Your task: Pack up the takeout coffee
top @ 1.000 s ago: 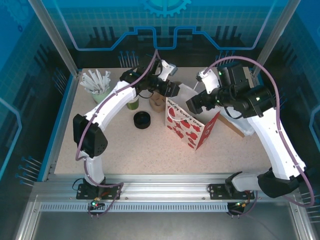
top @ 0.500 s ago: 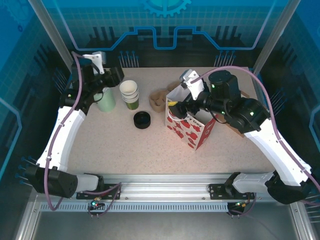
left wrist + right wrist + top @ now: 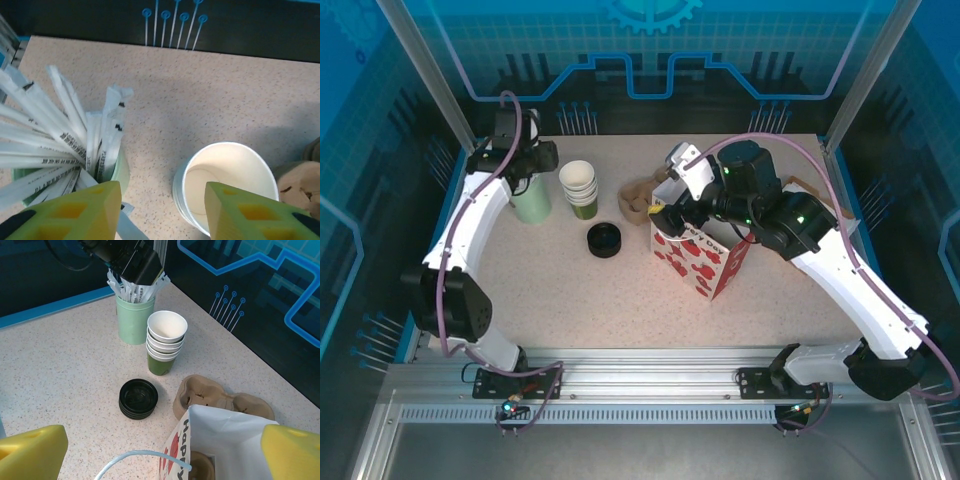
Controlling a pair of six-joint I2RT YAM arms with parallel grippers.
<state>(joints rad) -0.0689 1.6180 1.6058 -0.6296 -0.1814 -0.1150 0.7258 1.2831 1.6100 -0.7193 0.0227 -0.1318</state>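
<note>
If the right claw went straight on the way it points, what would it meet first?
Probably the white handle loop of the heart-print paper bag, which lies between the fingers of the open right claw, outside the bag's mouth; depth is unclear.

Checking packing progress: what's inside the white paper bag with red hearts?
A brown rounded cardboard piece shows inside the white, red-hearted paper bag; its walls hide the rest of the interior.
</note>
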